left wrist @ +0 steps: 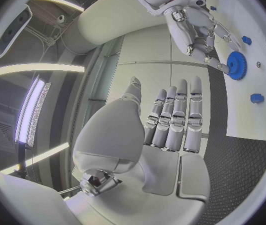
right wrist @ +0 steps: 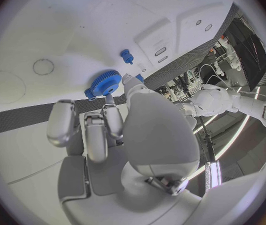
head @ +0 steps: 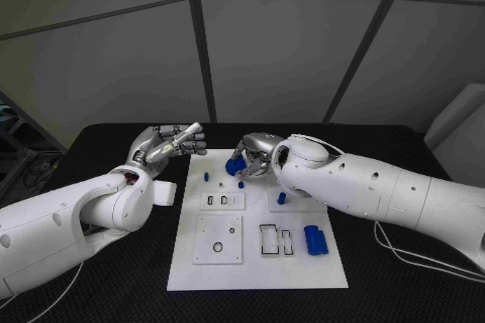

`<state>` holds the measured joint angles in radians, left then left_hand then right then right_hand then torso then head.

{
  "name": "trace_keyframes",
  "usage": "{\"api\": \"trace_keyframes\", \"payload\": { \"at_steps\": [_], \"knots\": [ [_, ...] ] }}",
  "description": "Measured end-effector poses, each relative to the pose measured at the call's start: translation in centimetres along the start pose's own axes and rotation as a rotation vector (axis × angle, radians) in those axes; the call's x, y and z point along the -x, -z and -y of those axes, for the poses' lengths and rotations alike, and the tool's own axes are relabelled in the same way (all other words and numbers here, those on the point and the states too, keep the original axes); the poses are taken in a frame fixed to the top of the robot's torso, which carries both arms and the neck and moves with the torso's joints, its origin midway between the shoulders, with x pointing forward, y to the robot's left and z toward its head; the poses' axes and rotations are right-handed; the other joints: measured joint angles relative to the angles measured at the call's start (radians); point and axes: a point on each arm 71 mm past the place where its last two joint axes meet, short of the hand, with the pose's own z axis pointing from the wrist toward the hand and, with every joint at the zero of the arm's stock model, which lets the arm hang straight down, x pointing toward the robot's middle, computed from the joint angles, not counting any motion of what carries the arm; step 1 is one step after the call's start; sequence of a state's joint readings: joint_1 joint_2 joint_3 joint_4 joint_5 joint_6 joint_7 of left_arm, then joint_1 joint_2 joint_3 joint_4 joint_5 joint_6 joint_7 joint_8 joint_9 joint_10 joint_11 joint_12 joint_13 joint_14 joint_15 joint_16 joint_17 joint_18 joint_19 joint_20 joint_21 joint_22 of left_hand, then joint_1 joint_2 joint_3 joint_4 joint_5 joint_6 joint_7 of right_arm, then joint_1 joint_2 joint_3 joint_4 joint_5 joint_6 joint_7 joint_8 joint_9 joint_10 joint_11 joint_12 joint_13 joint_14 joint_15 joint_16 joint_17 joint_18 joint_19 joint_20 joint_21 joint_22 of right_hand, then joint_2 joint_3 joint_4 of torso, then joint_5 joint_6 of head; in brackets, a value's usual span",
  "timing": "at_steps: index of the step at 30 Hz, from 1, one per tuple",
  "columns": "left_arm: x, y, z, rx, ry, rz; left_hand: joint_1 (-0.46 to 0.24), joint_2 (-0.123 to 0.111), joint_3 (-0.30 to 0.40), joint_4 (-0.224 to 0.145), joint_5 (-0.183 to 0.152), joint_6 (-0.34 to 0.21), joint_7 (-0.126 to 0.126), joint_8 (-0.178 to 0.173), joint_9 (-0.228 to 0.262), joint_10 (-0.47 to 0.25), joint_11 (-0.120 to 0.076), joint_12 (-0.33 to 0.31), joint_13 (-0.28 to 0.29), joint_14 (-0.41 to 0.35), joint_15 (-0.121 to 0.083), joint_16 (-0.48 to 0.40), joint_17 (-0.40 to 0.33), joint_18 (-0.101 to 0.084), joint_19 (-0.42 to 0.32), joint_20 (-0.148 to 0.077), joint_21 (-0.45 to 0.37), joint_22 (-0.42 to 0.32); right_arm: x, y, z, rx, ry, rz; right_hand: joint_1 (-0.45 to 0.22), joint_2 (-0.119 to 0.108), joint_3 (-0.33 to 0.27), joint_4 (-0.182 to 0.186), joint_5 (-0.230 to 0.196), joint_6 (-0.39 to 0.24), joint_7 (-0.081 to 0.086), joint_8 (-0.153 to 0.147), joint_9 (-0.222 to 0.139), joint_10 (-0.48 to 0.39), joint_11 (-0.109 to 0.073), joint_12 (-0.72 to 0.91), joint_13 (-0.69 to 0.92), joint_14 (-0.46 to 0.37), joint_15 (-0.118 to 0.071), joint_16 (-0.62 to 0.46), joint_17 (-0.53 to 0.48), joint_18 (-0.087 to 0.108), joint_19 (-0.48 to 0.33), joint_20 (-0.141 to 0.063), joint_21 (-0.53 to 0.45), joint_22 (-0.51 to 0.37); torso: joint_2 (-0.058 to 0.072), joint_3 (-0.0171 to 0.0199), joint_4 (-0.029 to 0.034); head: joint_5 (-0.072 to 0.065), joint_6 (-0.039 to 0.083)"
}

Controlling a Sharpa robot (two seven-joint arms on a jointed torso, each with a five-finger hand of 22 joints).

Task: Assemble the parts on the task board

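Observation:
The white task board [head: 258,267] lies in the middle of the black table. My right hand [head: 258,153] hovers low over its far end and pinches a blue gear [head: 235,167] at its fingertips. In the right wrist view the gear [right wrist: 103,83] sits between the thumb and fingers of that hand [right wrist: 108,130], close above the board, near a small blue peg [right wrist: 127,56]. My left hand [head: 168,143] is raised beside the board's far left corner. Its fingers are straight and apart, and the left hand [left wrist: 170,120] holds nothing. The gear [left wrist: 236,65] shows beyond it.
Small blue pegs [head: 206,176] [head: 240,184] [head: 281,196] stand on the board's far half. A blue cylinder [head: 315,239] lies near its right edge, beside slotted recesses [head: 269,239]. A raised plate with round holes [head: 217,239] sits on the near left.

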<state>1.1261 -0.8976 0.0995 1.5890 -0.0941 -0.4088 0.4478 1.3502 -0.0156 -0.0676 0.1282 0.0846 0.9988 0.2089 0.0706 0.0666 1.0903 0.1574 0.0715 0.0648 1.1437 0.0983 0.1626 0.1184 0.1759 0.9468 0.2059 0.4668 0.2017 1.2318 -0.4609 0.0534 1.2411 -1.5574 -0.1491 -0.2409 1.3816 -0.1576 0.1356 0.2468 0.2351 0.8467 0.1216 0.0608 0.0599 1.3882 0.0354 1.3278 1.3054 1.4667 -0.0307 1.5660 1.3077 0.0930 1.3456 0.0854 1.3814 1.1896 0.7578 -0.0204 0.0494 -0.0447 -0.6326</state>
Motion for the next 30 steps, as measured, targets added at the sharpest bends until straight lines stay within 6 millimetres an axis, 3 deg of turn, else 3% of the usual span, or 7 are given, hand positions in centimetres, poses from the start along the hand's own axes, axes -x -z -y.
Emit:
{"api": "trace_keyframes", "payload": {
  "at_steps": [10, 11, 15, 23, 30],
  "knots": [
    [0.1, 0.0, 0.0, 0.000, 0.000, 0.001, 0.000, 0.000, 0.000, 0.000, 0.000, 0.000, 0.000, 0.000, 0.000, 0.000, 0.000, 0.000, 0.000, 0.000, 0.000, 0.000, 0.000, 0.000, 0.000, 0.000, 0.000, 0.000, 0.1, 0.2, 0.2, -0.003, 0.011, -0.014, 0.000, 0.000, 0.003, -0.002, 0.000, 0.011, 0.000, -0.004, 0.002, 0.000, 0.000, 0.004, 0.003, 0.000, 0.000, 0.000, 0.000, 0.000, 0.000, 0.000, 0.000, 0.003, 0.000, 0.0000, -0.0001, -0.001, -0.001],
    [0.1, 0.0, 0.0, 0.000, -0.001, 0.001, 0.000, 0.000, 0.000, 0.000, 0.000, 0.000, 0.000, 0.000, 0.000, 0.000, 0.000, 0.000, 0.000, 0.000, 0.000, 0.000, 0.000, 0.000, 0.000, 0.000, 0.000, 0.000, 0.1, 0.3, 0.4, -0.011, 0.014, -0.019, 0.000, 0.000, 0.003, -0.003, 0.000, 0.022, 0.012, -0.004, 0.005, 0.000, 0.000, 0.004, 0.003, 0.000, 0.000, 0.000, 0.000, 0.000, 0.002, -0.002, 0.003, 0.004, 0.000, -0.0001, -0.0001, -0.002, -0.002],
    [0.1, 0.0, 0.0, 0.001, -0.001, 0.001, 0.000, 0.000, 0.000, 0.000, 0.000, 0.000, 0.000, 0.000, 0.000, 0.000, 0.000, 0.000, 0.000, 0.000, 0.000, 0.000, 0.000, 0.000, 0.000, 0.000, 0.000, 0.000, 0.0, 0.5, 1.1, -0.029, 0.021, -0.022, 0.000, 0.000, 0.003, -0.002, 0.000, 0.022, -0.001, 0.001, 0.004, 0.000, 0.000, 0.008, 0.003, 0.000, 0.000, 0.000, 0.000, 0.000, 0.004, -0.004, 0.004, 0.007, 0.000, -0.0001, -0.0001, -0.002, -0.002],
    [0.2, 0.0, 0.0, 0.001, -0.002, 0.004, 0.005, 0.005, 0.004, -0.004, 0.000, 0.000, 0.000, 0.000, 0.000, 0.000, 0.000, 0.000, 0.000, 0.000, 0.000, 0.000, 0.000, 0.000, 0.000, 0.000, 0.000, -0.001, 0.0, 1.2, 1.5, -0.036, 0.026, -0.013, 0.006, 0.006, 0.007, -0.007, 0.001, 0.047, 0.010, 0.005, 0.011, 0.005, 0.004, 0.015, 0.003, 0.000, 0.000, 0.000, 0.000, 0.000, 0.004, -0.004, 0.004, 0.011, 0.000, -0.0002, 0.0003, 0.000, -0.003],
    [0.3, 0.0, -0.1, 0.001, -0.003, 0.006, 0.005, 0.005, 0.004, -0.004, 0.000, 0.000, 0.000, 0.000, 0.000, 0.000, 0.000, 0.000, 0.000, 0.000, 0.000, 0.000, 0.000, 0.000, 0.000, 0.000, 0.000, -0.001, 0.7, 2.5, 2.2, -0.023, 0.006, 0.070, 0.006, 0.006, 0.012, -0.017, 0.018, 0.064, 0.007, 0.011, 0.010, 0.013, 0.006, 0.020, 0.003, 0.000, 0.000, 0.000, 0.000, 0.000, 0.004, -0.004, 0.008, 0.012, 0.000, 0.0002, 0.0003, 0.000, -0.002]
  ]
}}
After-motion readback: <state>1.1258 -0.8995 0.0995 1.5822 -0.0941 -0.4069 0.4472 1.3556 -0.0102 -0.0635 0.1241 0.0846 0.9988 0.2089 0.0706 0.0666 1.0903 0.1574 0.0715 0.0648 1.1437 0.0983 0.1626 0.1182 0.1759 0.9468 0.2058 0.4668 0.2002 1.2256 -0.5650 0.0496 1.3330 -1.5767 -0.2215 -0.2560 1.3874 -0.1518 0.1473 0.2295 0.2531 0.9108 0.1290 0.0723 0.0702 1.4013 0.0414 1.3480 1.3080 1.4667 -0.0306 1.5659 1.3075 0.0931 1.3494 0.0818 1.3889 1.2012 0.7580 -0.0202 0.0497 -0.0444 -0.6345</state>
